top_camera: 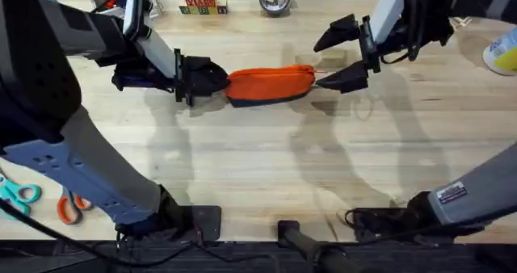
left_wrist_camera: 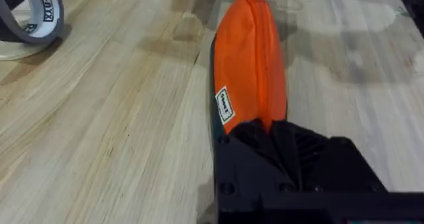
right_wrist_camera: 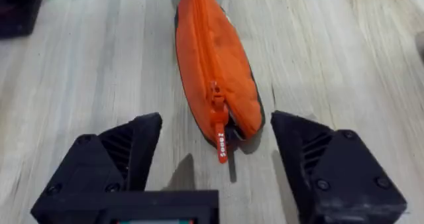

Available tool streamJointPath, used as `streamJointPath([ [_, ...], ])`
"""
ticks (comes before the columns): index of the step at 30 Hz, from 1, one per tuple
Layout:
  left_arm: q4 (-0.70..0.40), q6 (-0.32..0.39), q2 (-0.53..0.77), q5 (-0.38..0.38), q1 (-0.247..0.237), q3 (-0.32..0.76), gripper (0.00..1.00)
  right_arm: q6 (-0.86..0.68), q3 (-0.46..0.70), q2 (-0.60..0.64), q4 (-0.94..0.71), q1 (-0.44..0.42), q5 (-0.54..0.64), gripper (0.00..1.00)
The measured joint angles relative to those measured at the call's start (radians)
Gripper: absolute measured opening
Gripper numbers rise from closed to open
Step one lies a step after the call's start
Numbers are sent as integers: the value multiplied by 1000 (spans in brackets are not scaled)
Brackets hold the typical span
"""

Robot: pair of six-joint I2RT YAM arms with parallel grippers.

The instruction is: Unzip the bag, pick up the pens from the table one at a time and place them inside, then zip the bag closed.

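While the large light wood butcher-block table (top_camera: 266,168) offers plenty of bare grain around it, the oblong orange fabric pouch (top_camera: 271,85) lies across the far middle, zipper seam up and apparently zipped along its whole length, with the two arms at its opposite ends. The black left gripper (top_camera: 212,79) clamps the pouch's left end, its jaws closed on the fabric; if that pinch is shallow, a pull along the zipper could drag the whole pouch to the right instead of running the slider. The black right gripper (right_wrist_camera: 215,151) stands at the right end with its jaws spread wide, holding nothing, the end of the pouch between them. The small orange zipper pull tab (right_wrist_camera: 221,142) hangs off that end, sticking out above the wood; closing too high or off-centre would catch fabric rather than the tab. I see no thin black pens in these views, so whether they are inside is hard to say.
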Motion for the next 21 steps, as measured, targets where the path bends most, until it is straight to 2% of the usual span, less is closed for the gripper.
streamJointPath([
  [21, 0, 0, 0, 0, 0, 0, 41, 0, 0, 0, 35, 23, 0, 996],
])
